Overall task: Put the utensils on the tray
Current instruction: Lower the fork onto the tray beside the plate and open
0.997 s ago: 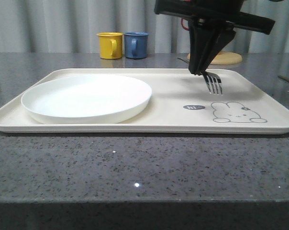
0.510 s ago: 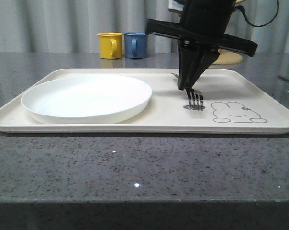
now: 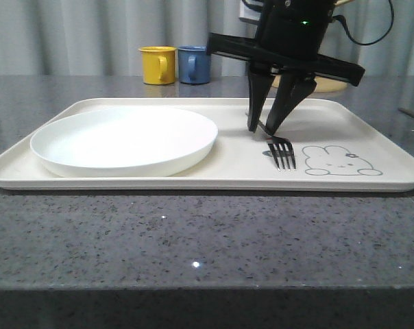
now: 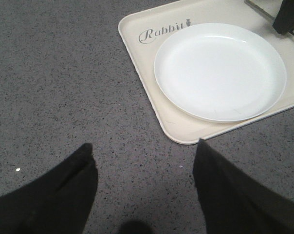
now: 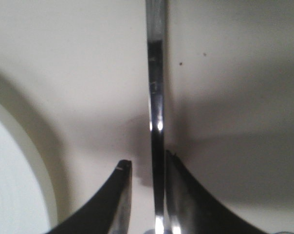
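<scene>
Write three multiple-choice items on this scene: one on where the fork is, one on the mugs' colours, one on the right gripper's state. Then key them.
1. Where does the fork lie?
A. on the white plate
B. on the tray, beside the rabbit drawing
C. on the bare table

2. What colours are the two mugs?
A. yellow and blue
B. red and green
C. both white

3. The right gripper is:
A. shut on a mug
B. holding the plate
C. open, straddling the fork handle

Key: 1 B, tines rest on the tray by the rabbit; 2 A, yellow mug, blue mug; 3 C, a gap shows between the fingers.
</scene>
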### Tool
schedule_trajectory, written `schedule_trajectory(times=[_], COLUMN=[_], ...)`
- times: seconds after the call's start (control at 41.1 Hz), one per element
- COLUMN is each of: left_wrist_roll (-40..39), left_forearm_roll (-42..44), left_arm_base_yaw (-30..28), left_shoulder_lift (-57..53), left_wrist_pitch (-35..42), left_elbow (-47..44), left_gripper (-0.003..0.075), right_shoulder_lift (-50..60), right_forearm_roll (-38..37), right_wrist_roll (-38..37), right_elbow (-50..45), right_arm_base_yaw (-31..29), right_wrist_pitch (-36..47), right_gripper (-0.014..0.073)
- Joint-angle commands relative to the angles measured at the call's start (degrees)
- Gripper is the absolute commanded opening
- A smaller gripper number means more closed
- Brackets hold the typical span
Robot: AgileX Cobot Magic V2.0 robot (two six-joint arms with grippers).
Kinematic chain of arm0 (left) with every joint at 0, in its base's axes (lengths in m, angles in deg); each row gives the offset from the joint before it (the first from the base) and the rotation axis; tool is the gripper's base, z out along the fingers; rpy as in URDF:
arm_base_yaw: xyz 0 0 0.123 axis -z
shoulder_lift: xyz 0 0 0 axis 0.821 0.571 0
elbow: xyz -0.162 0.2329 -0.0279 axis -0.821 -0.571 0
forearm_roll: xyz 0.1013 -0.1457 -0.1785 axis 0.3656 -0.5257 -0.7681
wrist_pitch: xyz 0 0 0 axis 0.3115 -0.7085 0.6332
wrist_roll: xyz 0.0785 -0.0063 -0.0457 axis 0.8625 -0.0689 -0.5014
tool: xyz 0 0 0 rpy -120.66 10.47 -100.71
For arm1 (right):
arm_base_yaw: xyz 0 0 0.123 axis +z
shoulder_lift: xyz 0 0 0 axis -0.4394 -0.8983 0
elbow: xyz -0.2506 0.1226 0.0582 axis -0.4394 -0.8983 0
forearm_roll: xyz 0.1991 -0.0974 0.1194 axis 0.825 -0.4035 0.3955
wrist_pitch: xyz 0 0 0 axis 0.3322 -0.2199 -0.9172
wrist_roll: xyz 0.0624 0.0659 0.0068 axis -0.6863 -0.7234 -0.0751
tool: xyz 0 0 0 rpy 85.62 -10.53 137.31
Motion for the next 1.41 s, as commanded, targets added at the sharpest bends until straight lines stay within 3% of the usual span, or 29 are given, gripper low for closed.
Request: schedule_trajectory(times=[0.0, 0.316, 0.632, 0.802, 1.386], left_wrist_roll=[-0.5, -0.5, -0.5, -0.5, -0.5], left_forearm_roll=[-0.2, -0.2, -0.2, -0.2, -0.2], left_arm_base_yaw=[0.39, 0.39, 0.39, 0.39, 0.39], left_shoulder_lift=[0.14, 0.14, 0.14, 0.14, 0.14], left_wrist_pitch=[4.0, 4.0, 4.0, 4.0, 4.0], left_elbow=[1.37, 1.37, 1.37, 1.37, 1.37], left_gripper=[0.0422, 0.0422, 0.0422, 0.0422, 0.0422], right_shoulder_lift=[5.03, 14.73, 18.55, 16.49, 8.8], right_forearm_roll=[-1.18, -8.15, -7.82, -7.82, -10.59], right_wrist_roll=[2.07, 14.05, 21.88, 23.66, 27.17], right_elbow=[1.94, -0.04, -5.96, -6.3, -6.3], right_arm_base_yaw=[-0.14, -2.29, -19.87, -26.29, -27.62], right_wrist_pitch=[1.34, -7.05, -10.78, -10.79, -8.41], right_gripper=[0.0219, 0.0219, 0.0219, 0.0219, 0.0219])
